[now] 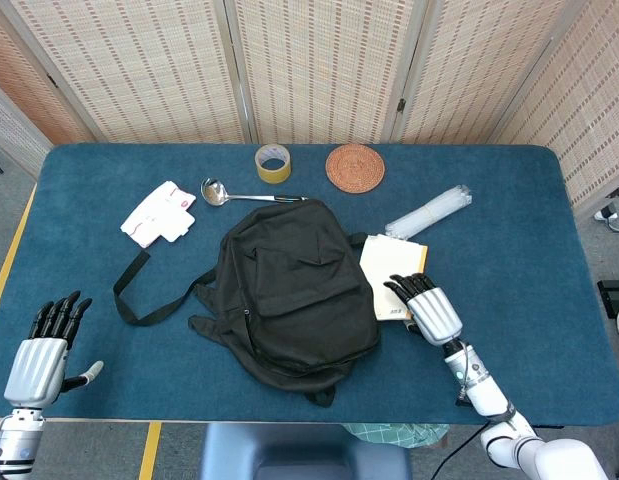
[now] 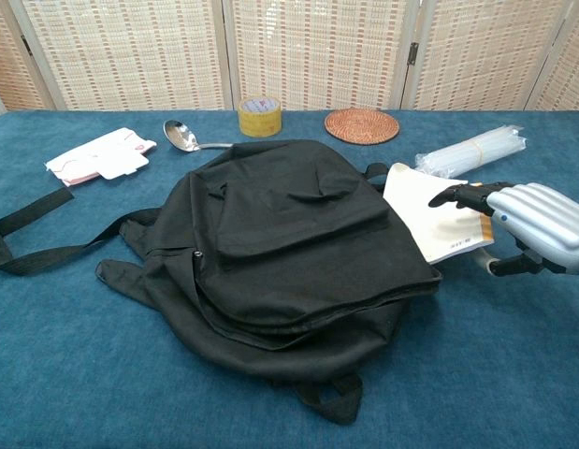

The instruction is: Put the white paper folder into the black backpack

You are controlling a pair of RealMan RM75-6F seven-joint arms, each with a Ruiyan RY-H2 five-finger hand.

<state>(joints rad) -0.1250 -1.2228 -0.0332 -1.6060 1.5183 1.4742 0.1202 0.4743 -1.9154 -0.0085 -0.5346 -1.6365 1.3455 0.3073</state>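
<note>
Both our hands in view, right hand [image 1: 430, 309] with fingers laid flat on the white paper folder [image 1: 390, 281], holding nothing, folder's left edge tucked under the black backpack [image 1: 289, 286] mid-table, left hand [image 1: 47, 345] spread and empty at the near-left table edge.

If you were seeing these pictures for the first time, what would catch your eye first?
A large black fabric backpack lies at the middle of the blue table. At its right edge the right hand rests its fingers on a white paper folder, partly tucked under the bag. The left hand waits open, far left.
</note>
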